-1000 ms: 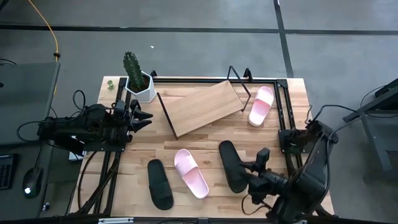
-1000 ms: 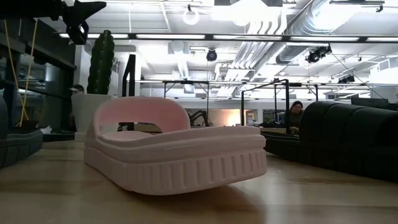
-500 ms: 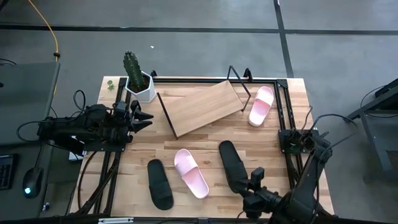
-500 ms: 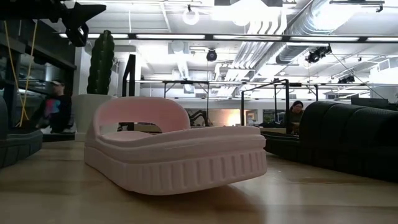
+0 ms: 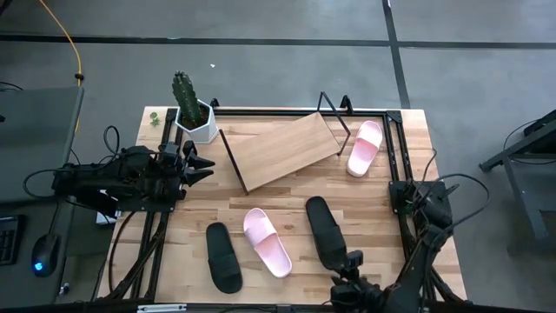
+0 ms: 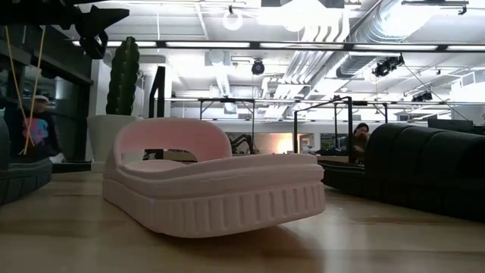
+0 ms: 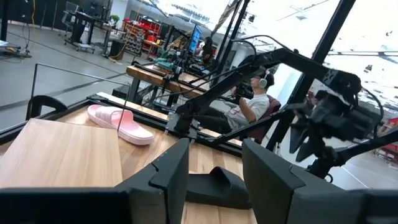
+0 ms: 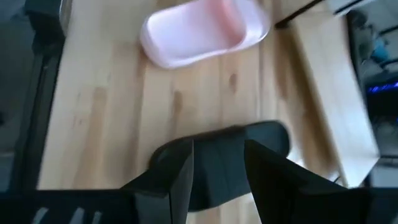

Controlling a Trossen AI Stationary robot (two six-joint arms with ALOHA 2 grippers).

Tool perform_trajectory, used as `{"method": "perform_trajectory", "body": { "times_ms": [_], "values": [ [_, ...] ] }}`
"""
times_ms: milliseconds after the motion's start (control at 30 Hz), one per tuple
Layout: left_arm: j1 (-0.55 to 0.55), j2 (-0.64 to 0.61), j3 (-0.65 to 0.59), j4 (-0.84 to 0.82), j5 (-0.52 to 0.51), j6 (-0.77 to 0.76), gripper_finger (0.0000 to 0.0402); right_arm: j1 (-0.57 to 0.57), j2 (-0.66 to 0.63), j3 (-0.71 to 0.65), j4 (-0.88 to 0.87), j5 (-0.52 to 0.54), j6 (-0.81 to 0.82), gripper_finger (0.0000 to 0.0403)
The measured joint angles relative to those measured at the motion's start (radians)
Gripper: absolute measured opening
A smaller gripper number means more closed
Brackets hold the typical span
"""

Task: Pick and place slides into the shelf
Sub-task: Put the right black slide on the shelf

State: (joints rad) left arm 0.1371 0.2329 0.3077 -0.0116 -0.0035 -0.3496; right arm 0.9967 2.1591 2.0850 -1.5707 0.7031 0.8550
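At the left edge of the light wood plank desk (image 5: 287, 196) the left gripper (image 5: 196, 166) waits beside the white faceted pot with the green cactus (image 5: 193, 113), its fingers standing apart around nothing. Left to right across the front of the desk lie a matte black slide sandal (image 5: 223, 256), a light pink slide sandal with a wide strap (image 5: 266, 241) just beside it, and a second matte black slide sandal (image 5: 324, 230); behind them stands the low slanted shelf, a light wood board on a thin black wire frame (image 5: 280, 149), bare of shoes, and a second light pink slide sandal (image 5: 366, 146) lies just right of it. The right gripper (image 5: 351, 268) hangs at the front of the desk by the near end of the second black slide, its fingers parted and holding nothing; the right wrist view shows that slide (image 8: 224, 152) straight ahead between them. The step in hand appears to be the approach to this slide. To do it well, I would lower with the fingers either side of the strap or one sidewall, close firmly since the foam may flex, lift clear of the pink neighbour, then lay it on the board with its sole flat so it cannot slide down the slope. No brand, label or readable writing shows on the slides, the pot or the shelf.
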Motion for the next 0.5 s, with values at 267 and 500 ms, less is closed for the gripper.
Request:
{"method": "perform_trajectory", "body": {
  "times_ms": [267, 500],
  "values": [
    [0.000, 0.000, 0.000, 0.000, 0.000, 0.000, 0.0134, 0.006, 0.080, 0.000, 0.000, -0.057, 0.037, 0.0134],
    [0.000, 0.000, 0.000, 0.001, -0.005, 0.001, 0.0134, 0.006, 0.122, -0.007, -0.001, -0.094, 0.036, 0.0149]
  ]
}}
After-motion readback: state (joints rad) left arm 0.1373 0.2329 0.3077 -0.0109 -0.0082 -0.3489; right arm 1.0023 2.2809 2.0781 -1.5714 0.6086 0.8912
